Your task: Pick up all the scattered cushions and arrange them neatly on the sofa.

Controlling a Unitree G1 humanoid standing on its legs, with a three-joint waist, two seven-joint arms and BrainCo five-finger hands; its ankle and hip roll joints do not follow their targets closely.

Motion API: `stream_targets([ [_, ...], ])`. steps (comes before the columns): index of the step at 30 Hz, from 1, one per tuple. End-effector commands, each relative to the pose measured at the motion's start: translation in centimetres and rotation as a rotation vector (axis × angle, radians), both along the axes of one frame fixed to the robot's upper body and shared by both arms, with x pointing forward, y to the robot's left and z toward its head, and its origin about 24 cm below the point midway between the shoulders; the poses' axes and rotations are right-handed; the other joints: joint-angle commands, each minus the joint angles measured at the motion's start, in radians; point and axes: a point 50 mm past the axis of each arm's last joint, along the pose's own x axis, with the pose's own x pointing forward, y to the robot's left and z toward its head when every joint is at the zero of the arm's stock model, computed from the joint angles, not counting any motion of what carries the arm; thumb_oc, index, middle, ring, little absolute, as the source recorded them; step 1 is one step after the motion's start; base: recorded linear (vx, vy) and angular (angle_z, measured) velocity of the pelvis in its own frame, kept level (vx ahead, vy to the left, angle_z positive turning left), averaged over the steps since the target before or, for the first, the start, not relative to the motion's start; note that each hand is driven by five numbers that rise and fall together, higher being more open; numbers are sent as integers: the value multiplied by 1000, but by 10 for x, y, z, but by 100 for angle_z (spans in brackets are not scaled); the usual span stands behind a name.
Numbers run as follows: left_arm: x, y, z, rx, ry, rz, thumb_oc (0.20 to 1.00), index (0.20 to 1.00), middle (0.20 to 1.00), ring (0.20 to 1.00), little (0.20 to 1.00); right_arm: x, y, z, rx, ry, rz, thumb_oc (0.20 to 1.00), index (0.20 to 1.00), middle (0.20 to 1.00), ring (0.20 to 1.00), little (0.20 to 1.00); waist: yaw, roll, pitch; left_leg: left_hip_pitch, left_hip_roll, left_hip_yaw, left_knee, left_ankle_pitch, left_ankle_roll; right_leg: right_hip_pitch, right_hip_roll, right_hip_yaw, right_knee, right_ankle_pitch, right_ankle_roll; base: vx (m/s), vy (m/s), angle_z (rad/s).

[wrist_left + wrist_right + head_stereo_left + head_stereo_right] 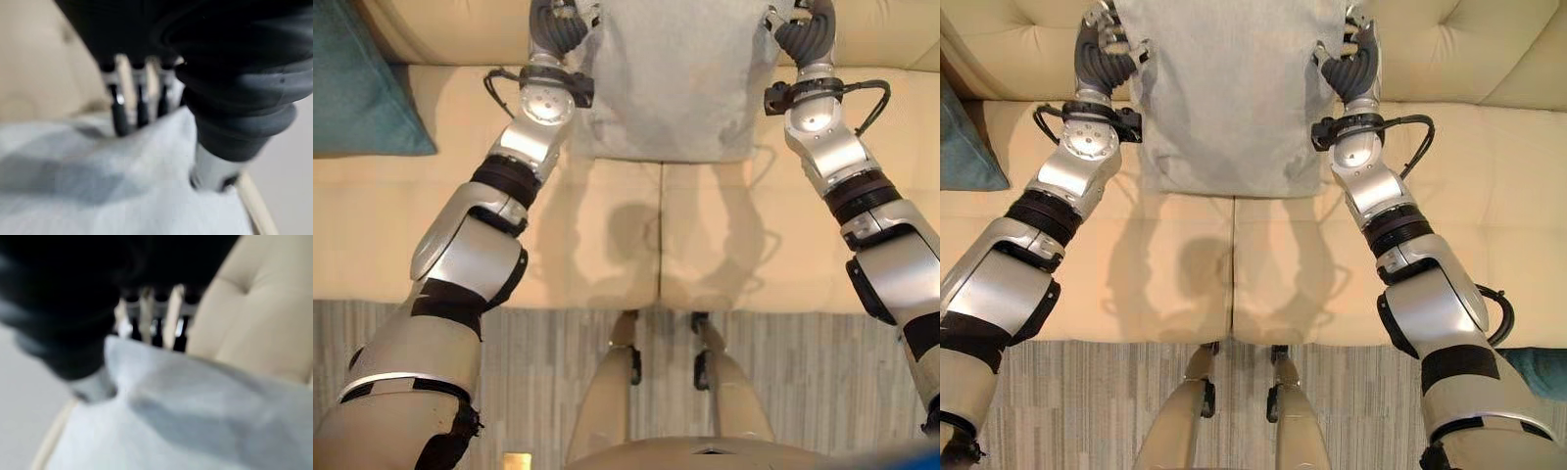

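Observation:
A light grey cushion (1234, 88) stands against the backrest of the cream sofa (1449, 196), at its middle, held between both hands. My left hand (1102, 49) grips its left edge and my right hand (1351, 54) grips its right edge. In the left wrist view the fingers (120, 112) lie behind the grey fabric (98, 196) and the thumb (212, 169) presses its front. The right wrist view shows the same pinch on the cushion (195, 421), thumb (95, 387) in front. A teal cushion (357, 83) leans at the sofa's left end.
The sofa seat (607, 235) in front of the grey cushion is bare cream upholstery with a centre seam. A striped grey rug (803, 382) covers the floor before the sofa. Another teal piece (1538, 367) shows at the lower right on the floor.

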Motion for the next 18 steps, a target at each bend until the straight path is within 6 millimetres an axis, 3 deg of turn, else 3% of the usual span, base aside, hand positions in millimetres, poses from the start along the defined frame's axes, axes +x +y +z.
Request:
stream_targets([
  [1,-9,-4,53,64,-154,9,1000,1000,1000,1000,1000,-6,13,36,-14,-136,7,1000,1000,1000,1000,1000,4,1,-26,1,13,35,0,-64,-132,9,-49,-17,-43,90,83,21,1,-4],
  [3,-10,19,46,69,-133,54,1000,1000,1000,1000,1000,-7,-5,33,-35,-126,-37,1000,1000,1000,1000,1000,2,4,-31,20,13,39,0,-71,-130,22,-50,-15,-43,88,83,40,4,-8],
  [5,-11,64,20,58,-46,157,1000,1000,1000,1000,1000,-10,-48,13,-26,-71,-121,1000,1000,1000,1000,1000,-6,5,-45,53,14,45,0,-81,-130,48,-52,-18,-43,85,82,47,-5,-7],
  [7,-10,64,19,58,-44,156,1000,1000,1000,1000,1000,-10,-48,12,-27,-69,-121,1000,1000,1000,1000,1000,-5,6,-45,54,14,45,0,-81,-130,50,-52,-18,-43,84,82,18,-9,0],
  [8,-17,103,-14,3,34,227,1000,1000,1000,1000,1000,-19,-91,-14,-13,4,-199,1000,1000,1000,1000,1000,-12,6,-59,87,16,49,0,-92,-130,78,-53,-24,-43,78,77,36,-17,-1],
  [9,-17,103,-15,2,37,227,1000,1000,1000,1000,1000,-19,-91,-14,-14,6,-199,1000,1000,1000,1000,1000,-12,7,-61,88,16,49,0,-92,-130,79,-53,-24,-43,78,77,63,-45,-6],
  [10,-24,124,-41,-16,96,261,1000,1000,1000,1000,1000,-26,-115,-38,-17,78,-235,1000,1000,1000,1000,1000,-15,5,-68,112,17,51,0,-100,-130,103,-54,-30,-43,74,75,43,-38,-6],
  [12,-36,143,-77,-44,166,280,1000,1000,1000,1000,1000,-39,-137,-73,-47,182,-258,1000,1000,1000,1000,1000,-17,2,-76,147,19,54,0,-108,-128,137,-53,-34,-43,67,73,48,-51,1],
  [13,-36,143,-77,-44,167,280,1000,1000,1000,1000,1000,-39,-137,-73,-47,182,-258,1000,1000,1000,1000,1000,-18,2,-76,147,19,54,0,-108,-128,137,-53,-35,-43,67,73,44,-64,1],
  [14,-50,151,-114,-66,232,275,1000,1000,1000,1000,1000,-54,-151,-103,-67,272,-267,1000,1000,1000,1000,1000,-18,-1,-81,182,21,59,0,-115,-126,173,-53,-41,-43,61,70,50,-63,-5],
  [17,-81,155,-182,-106,383,241,1000,1000,1000,1000,1000,-83,-167,-158,-77,435,-267,1000,1000,1000,1000,1000,-17,-7,-86,256,27,62,0,-126,-124,251,-53,-51,-43,45,67,50,-71,-7],
  [18,-81,155,-183,-106,384,241,1000,1000,1000,1000,1000,-84,-167,-159,-77,436,-267,1000,1000,1000,1000,1000,-18,-7,-87,254,27,62,0,-123,-124,250,-53,-51,-43,47,67,3,-23,4],
])
